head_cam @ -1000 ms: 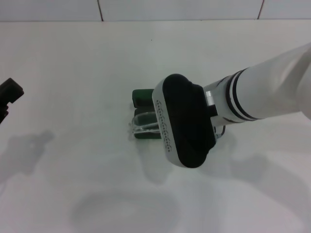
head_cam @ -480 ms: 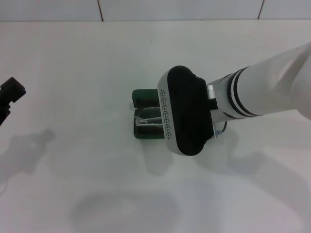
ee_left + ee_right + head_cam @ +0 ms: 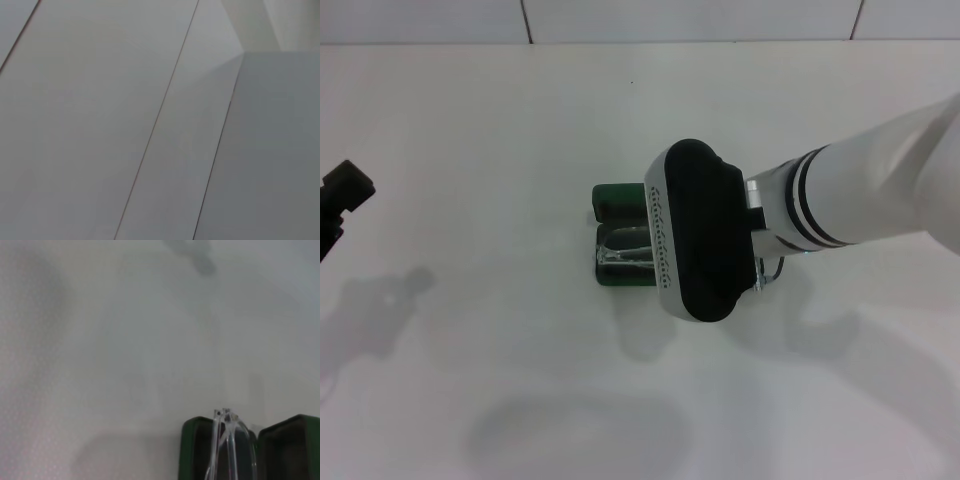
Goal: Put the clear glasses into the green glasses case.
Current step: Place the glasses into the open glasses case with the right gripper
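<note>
Parked at nine o'clock well above the white worktop: left claw, grip not discernible. Centre: dark green hinged glasses case lying open, clear plastic glasses inside its dark tray, long axis three-to-nine. Directly above, nearer: right claw, grip hidden.

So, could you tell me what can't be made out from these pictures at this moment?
- Right gripper: its fingers are hidden under the arm's own wrist housing in the head view, and the right wrist view shows none.
- Green glasses case: its right part is covered by that housing.
- Clear glasses: cut off by the right wrist picture's edge.
- Left gripper: cut off by the head picture's edge.
</note>
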Robot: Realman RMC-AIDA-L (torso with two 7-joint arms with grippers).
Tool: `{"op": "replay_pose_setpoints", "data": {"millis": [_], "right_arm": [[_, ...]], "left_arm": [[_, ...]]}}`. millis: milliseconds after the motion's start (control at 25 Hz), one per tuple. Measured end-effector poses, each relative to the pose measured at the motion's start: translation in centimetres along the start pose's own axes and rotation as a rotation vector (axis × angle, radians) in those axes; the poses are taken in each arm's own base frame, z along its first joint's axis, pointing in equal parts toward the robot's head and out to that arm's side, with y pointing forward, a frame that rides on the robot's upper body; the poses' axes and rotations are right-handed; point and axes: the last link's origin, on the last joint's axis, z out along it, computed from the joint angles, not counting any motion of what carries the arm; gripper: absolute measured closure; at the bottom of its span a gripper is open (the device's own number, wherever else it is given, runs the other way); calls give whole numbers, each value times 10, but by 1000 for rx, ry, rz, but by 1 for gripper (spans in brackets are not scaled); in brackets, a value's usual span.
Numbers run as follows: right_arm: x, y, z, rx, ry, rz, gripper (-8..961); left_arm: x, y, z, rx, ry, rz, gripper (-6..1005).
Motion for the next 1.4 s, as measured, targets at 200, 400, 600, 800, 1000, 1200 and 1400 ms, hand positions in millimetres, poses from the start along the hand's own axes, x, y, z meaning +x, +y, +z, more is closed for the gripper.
{"op": "replay_pose_setpoints", "data": {"millis": [200,400,600,800,1000,1200,1400], "right_arm": [[2,0,3,-10,-4,22,871],[3,-1,4,-5,-3,43,870],[6,-2,6,-5,4,56,868],[6,-3,9,-6,11,64,867],[5,-3,9,-1,6,67,866],[5,-3,9,-4,7,68,864],[6,-2,9,-5,13,66,863]], "left_arm": [[-1,0,0,1,2,-3,951],[-2,1,0,4,4,-7,950],[-2,0,0,5,4,-2,950],[-2,0,0,5,3,-2,951],[-2,0,0,5,3,-1,950],[-2,0,0,5,3,-1,950],[-2,0,0,5,3,-1,950]]}}
